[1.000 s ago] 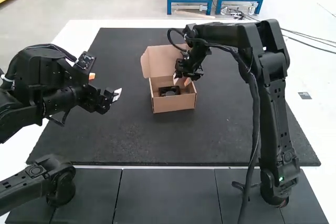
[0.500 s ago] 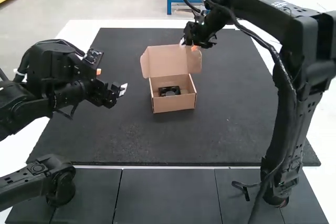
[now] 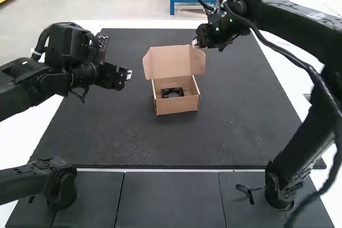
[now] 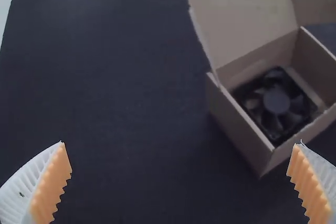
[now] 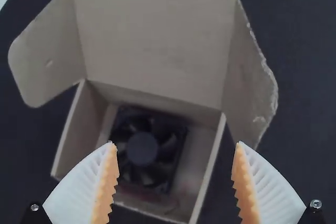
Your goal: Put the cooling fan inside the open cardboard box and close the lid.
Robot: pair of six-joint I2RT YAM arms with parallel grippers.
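The right pincer (image 3: 200, 45) hangs wide open with nothing in it, its ribbed white fingers (image 5: 89, 187) with orange pads spread well apart. It sits above and just behind the cardboard box (image 3: 176, 102), near the far right corner of the raised lid (image 3: 171, 61). The left pincer (image 3: 124, 77) is also spread wide and empty, and it is held off to the left of the box, apart from it. The cooling fan (image 5: 144, 150) lies flat on the bottom of the box. The lid stands upright at the back of the box, its side flaps sticking out. The box rests on a black mat (image 3: 224, 121) covering the surface.
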